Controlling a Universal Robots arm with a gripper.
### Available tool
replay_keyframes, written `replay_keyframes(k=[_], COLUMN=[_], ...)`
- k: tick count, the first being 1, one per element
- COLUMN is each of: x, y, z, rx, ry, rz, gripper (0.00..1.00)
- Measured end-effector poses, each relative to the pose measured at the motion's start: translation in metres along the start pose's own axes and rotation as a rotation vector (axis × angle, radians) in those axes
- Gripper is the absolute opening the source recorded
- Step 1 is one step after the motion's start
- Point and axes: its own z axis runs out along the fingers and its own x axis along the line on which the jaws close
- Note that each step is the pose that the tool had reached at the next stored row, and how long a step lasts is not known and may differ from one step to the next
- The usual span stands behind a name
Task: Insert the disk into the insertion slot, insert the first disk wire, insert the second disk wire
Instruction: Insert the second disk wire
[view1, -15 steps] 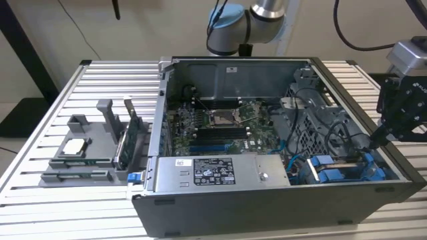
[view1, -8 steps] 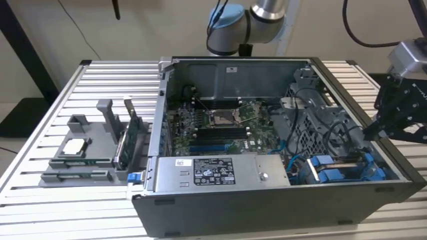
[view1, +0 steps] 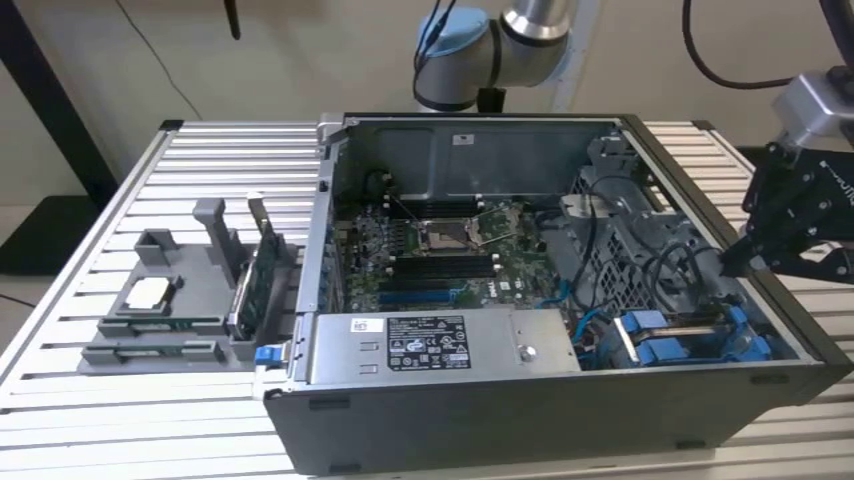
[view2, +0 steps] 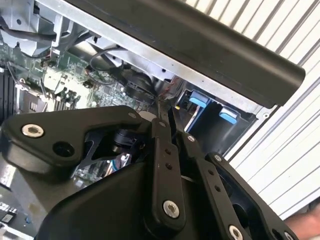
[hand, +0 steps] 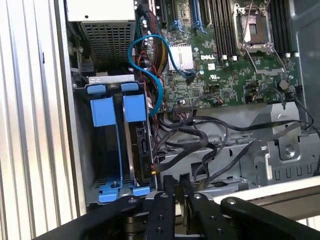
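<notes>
The disk (hand: 141, 150) stands edge-up in the drive bay at the case's front corner, clipped in its bright blue carrier (hand: 134, 107), with its connector edge facing the loose black wires (hand: 200, 142). A second blue carrier (hand: 102, 112) sits beside it. In the exterior view the blue carriers (view1: 667, 345) show at the case's near right corner. My gripper (hand: 176, 184) hovers just over the case's side wall near the bay, shut on something thin between its fingers; it also appears in the exterior view (view1: 738, 265) and in the second wrist view (view2: 165, 117).
A blue cable (hand: 150, 65) loops from the motherboard (view1: 441, 250) toward the bay. The grey labelled power-supply box (view1: 427, 345) lies along the case's front. A grey parts tray (view1: 174, 300) stands on the slatted table (view1: 80, 400) to the exterior view's left.
</notes>
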Motion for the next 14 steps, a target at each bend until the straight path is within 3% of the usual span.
replay_keyframes(k=[14], x=[0.0013], y=[0.0231], z=[-0.0058], rx=[-0.0176], ry=[-0.0022], rz=[0.003], gripper=[0.16])
